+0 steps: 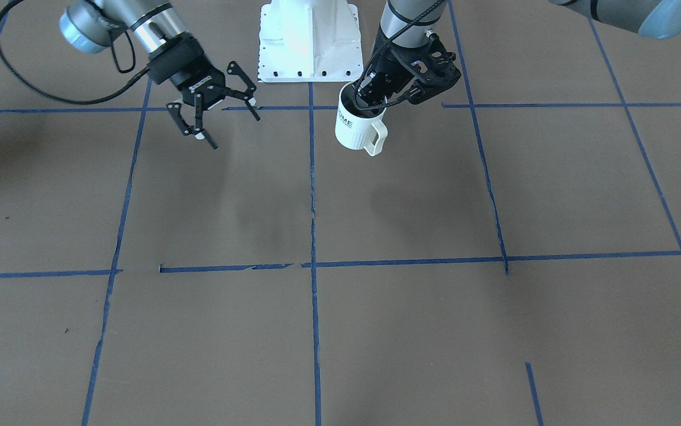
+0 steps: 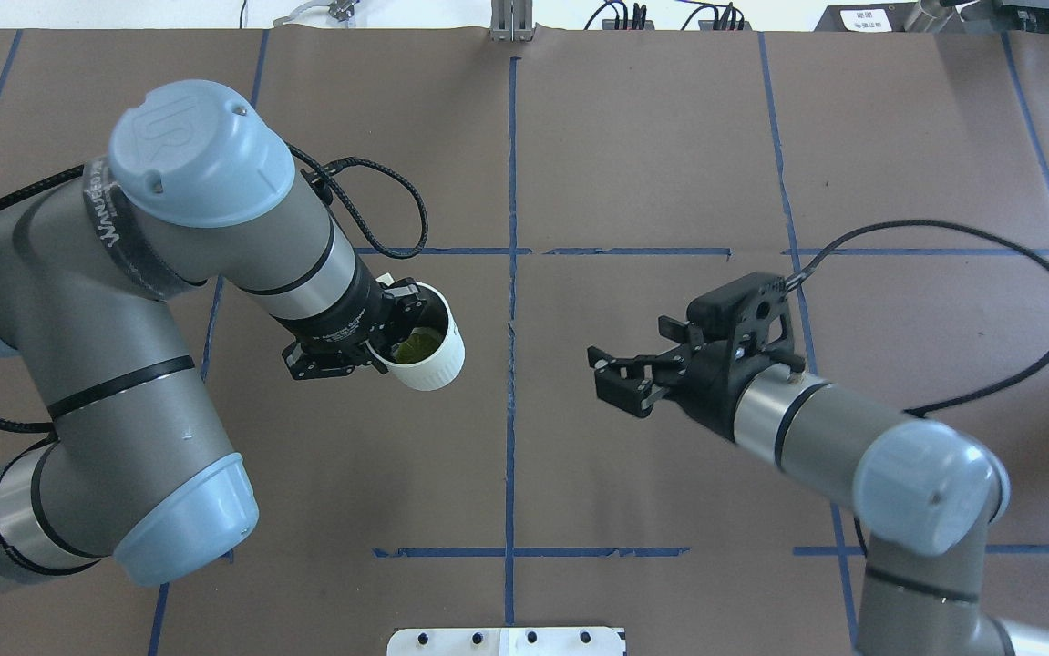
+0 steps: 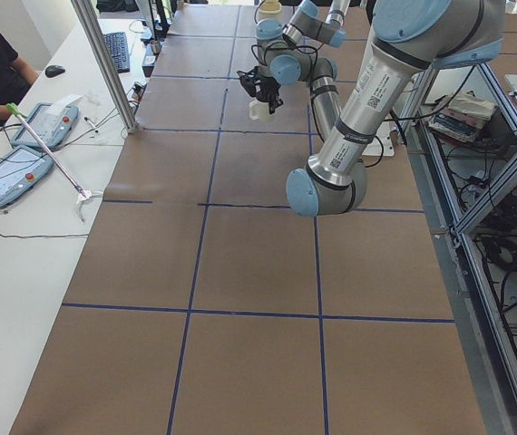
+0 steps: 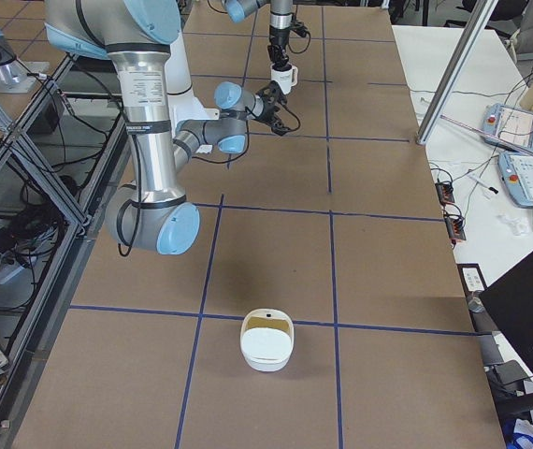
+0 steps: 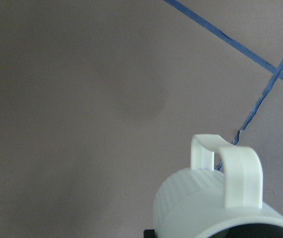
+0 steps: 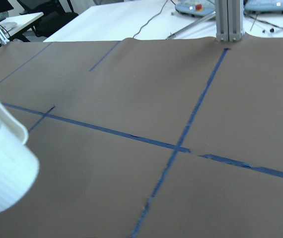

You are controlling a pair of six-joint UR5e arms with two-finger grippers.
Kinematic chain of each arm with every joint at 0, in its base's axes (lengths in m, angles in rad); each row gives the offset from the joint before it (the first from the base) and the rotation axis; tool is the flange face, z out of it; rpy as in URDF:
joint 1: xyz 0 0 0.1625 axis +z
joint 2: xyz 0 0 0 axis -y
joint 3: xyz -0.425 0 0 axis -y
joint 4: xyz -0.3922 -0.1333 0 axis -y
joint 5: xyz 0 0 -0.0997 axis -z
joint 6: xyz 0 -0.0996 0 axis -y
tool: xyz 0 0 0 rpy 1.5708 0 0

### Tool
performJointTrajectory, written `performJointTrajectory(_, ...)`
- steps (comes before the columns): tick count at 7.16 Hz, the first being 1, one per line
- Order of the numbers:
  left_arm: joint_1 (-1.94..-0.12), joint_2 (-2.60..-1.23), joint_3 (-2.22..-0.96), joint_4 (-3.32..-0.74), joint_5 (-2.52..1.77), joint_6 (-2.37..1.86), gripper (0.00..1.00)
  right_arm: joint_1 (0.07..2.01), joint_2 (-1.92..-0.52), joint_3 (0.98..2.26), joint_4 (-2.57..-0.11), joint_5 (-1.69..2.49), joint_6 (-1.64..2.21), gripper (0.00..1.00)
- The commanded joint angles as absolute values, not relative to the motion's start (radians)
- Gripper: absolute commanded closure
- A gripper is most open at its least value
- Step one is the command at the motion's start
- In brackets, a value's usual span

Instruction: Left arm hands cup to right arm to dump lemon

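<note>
White mug point(image 1: 357, 127) holding lemon point(image 2: 415, 346) hangs clenched at its rim by the left gripper point(image 1: 371, 94). Right gripper point(image 1: 222, 127) gapes, well apart.

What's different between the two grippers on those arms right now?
The left gripper is shut on the rim of the cup; the right gripper is open and empty. The left gripper points down; the right gripper points sideways across the table. Both are black, two-fingered and off the table.

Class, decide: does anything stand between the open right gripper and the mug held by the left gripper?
Nothing visible does. Only air over the table lies between the right gripper and the mug in the left gripper.
</note>
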State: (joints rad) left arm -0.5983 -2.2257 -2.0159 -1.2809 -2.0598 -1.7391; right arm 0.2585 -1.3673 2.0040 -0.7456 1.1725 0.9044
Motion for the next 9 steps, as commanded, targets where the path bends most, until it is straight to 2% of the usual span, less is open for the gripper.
performJointTrajectory(1,-0.597,-2.243,-2.005,-1.276,-2.065,-1.788,0.96,0.103,-1.283,1.993,-0.747,0.925,0.763,0.00)
performJointTrajectory(5,-0.545,-2.333,-1.993,-1.281,-2.103,-1.874,0.95,0.040,-1.230,1.928,-0.747,0.781,0.689,0.01)
performJointTrajectory(9,-0.496,-2.370,-1.971,-1.284,-2.099,-1.911,0.94,0.034,-1.218,1.927,-0.749,0.782,0.641,0.01)
